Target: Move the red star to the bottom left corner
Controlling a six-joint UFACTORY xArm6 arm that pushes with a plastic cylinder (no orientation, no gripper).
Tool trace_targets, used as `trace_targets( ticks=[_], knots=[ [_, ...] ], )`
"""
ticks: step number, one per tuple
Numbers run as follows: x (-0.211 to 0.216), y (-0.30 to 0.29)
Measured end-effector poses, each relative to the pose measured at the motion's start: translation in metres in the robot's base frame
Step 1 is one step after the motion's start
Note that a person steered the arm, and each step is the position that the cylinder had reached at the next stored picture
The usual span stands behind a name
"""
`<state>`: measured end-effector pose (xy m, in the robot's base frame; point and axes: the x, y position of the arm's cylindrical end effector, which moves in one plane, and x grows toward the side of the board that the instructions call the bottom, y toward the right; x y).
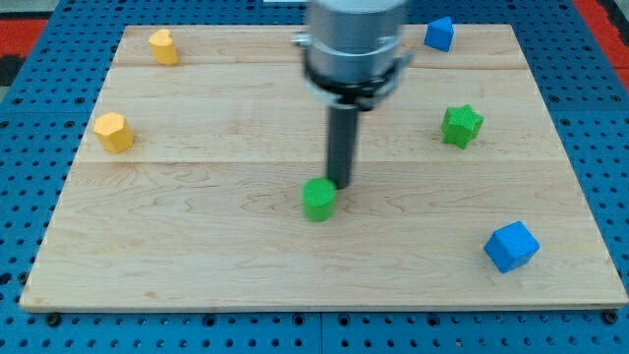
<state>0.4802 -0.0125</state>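
Seemingly my tip (340, 184) touching green block (318, 199)

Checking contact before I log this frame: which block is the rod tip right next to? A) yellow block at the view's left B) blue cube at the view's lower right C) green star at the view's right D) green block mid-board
D: my tip sits at the upper right edge of the green block mid-board; whether they touch I cannot tell. No red star shows in this view.
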Motion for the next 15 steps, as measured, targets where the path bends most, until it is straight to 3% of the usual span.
trace_targets(
  ticks=[1,2,3,5,8,10,12,13,14,15],
  knots=[
    [0.037,-0.025],
    [0.008,-0.004],
    [-0.073,0.078],
    [-0.177,0.127],
    [-0.086,-0.066],
    [-0.087,-0.073],
    [-0.158,-0.024],
    [-0.167,-0.062],
    [-0.15,-0.111],
    [-0.107,-0.147]
  ],
)
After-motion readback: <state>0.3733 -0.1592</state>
